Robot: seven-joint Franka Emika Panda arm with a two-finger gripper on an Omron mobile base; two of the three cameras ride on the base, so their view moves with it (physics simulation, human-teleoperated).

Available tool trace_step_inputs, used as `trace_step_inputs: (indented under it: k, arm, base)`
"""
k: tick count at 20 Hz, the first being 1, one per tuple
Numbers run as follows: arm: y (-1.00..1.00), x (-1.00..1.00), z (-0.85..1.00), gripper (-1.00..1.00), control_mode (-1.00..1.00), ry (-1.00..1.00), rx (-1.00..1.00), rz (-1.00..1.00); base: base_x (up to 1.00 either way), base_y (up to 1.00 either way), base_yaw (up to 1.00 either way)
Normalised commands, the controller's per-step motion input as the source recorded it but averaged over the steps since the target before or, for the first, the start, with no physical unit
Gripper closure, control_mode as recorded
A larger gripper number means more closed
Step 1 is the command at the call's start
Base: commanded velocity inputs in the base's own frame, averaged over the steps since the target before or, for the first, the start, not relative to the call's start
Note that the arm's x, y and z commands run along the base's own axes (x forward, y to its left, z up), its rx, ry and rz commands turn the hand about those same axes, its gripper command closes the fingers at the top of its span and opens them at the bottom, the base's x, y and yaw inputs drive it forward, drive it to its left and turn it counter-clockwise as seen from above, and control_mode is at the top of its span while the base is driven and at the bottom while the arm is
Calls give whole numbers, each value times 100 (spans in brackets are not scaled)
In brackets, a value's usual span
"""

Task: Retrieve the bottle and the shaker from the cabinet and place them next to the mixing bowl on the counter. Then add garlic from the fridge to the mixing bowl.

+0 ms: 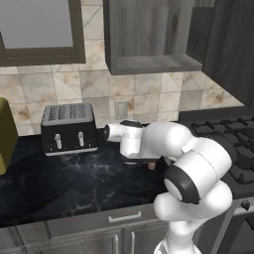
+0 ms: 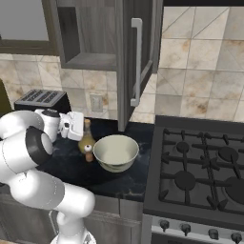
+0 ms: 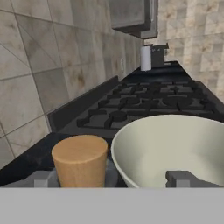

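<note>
The wall cabinet (image 2: 90, 33) hung above everything with its door (image 2: 138, 62) swung open and the bottom shelf board showing. Below it ran the black marble counter (image 1: 74, 183), with a gas stove (image 2: 200, 171) sitting off to the right and a chunky black and silver toaster (image 1: 68, 129) back on the left against the tiled wall.

The mixing bowl (image 2: 116, 152) sat on the counter just left of the stove, cream inside and greyish outside. Right beside it, on its left, stood the amber bottle (image 2: 86, 139), upright. In the hand view its orange-brown stopper (image 3: 80, 159) was up close with the bowl's rim just to the right of it. The little brown shaker (image 2: 88, 152) was down on the counter in front of the bottle's base, tucked in next to the bowl too, though it was small and partly hidden, so I couldn't tell if it was actually touching anything.

The gripper (image 3: 116, 178) was sitting at stopper height with its two tips spread about as wide as they go. One tip was on the left of the stopper and the other was over by the bowl, so the stopper was between them with a clear gap, and nothing was clamped.
</note>
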Motion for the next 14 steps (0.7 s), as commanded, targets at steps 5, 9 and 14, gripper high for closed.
trace_step_inputs:
  k: [5,9,14]
  arm:
    - [3,0,-2,-100,-100,0,1,0]
    - [32,0,0,-100,-100,2,0,0]
    - [43,0,0,-100,-100,9,-2,0]
  base:
    - [0,0,0]
    - [0,0,0]
    - [0,0,0]
